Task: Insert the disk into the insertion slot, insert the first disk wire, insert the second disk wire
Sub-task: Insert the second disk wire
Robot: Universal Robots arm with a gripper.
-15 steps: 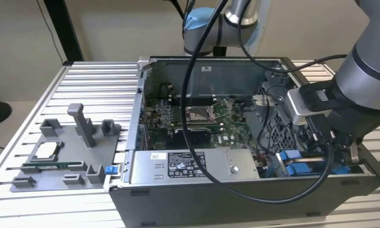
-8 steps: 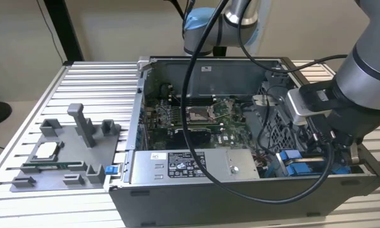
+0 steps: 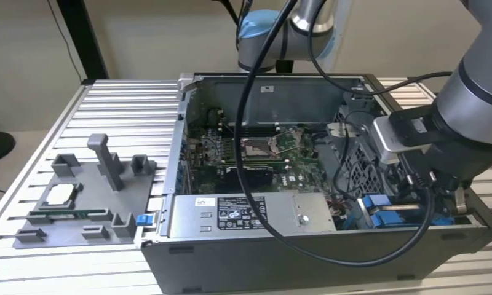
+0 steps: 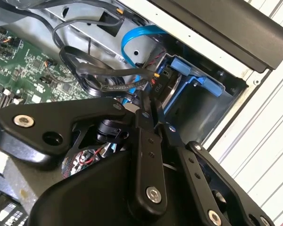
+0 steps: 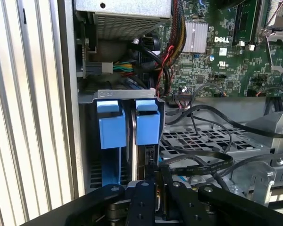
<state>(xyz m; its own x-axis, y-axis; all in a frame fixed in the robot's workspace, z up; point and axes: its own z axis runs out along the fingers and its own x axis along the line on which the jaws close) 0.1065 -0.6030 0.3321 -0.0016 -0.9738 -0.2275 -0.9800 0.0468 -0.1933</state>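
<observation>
Ribbed aluminium table point(image 3: 123, 104) carries an open computer case point(image 3: 312, 258), and I place everything against that case. Closest to my wrist cameras is the gripper point(image 4: 151, 110), down inside the case's corner with the drive bay point(image 5: 125, 95). Its fingers point(image 4: 146, 141) are drawn together with a thin gap at most; I cannot tell whether anything is pinched between them.

Just beyond the tips, the disk point(image 4: 172, 92) sits in its blue frame inside the bay. In the first wrist view two blue tabs stand side by side under the bay's metal lip. A connector with thin red and black wires sits at the disk's edge, right by the fingertips. A bundle of black wires point(image 4: 99, 70) loops beside the bay, and a flat blue cable point(image 4: 137, 33) arcs behind it.

Further into the case is the grey power-supply box point(image 3: 246, 215) with a white printed label, then the green motherboard point(image 3: 254, 160) with white lettering.

Outside the case, toward the exterior view's left, a grey fixture plate point(image 3: 82, 209) lies on the table with a few small parts in it.
</observation>
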